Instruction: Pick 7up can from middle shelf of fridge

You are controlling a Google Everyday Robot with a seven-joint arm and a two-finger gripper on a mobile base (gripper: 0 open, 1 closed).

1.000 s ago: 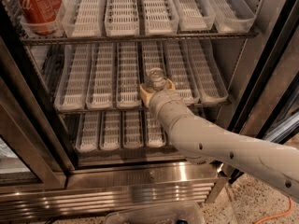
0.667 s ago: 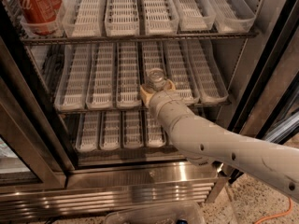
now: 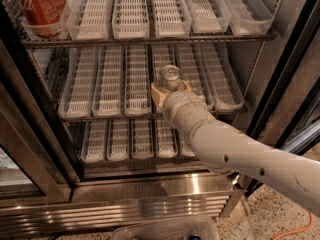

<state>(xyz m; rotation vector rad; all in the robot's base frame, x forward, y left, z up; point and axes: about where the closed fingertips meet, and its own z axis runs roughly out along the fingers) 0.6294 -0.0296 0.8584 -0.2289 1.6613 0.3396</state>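
The 7up can (image 3: 170, 76), silvery with a shiny round top, is held upright just above a lane tray near the front of the middle shelf (image 3: 110, 91) of the fridge (image 3: 150, 189). My gripper (image 3: 170, 87) reaches in from the lower right. Its tan fingers (image 3: 156, 92) sit close against both sides of the can, shut on it. The can's lower body is hidden behind the gripper and wrist. My pale arm (image 3: 240, 151) crosses the lower shelf and the fridge's base.
A red cola can (image 3: 40, 6) stands on the top shelf at far left. Dark door frames stand at the left (image 3: 30, 129) and the right (image 3: 287, 79). A clear plastic container (image 3: 165, 229) lies on the floor, and an orange cable (image 3: 295, 228) at bottom right.
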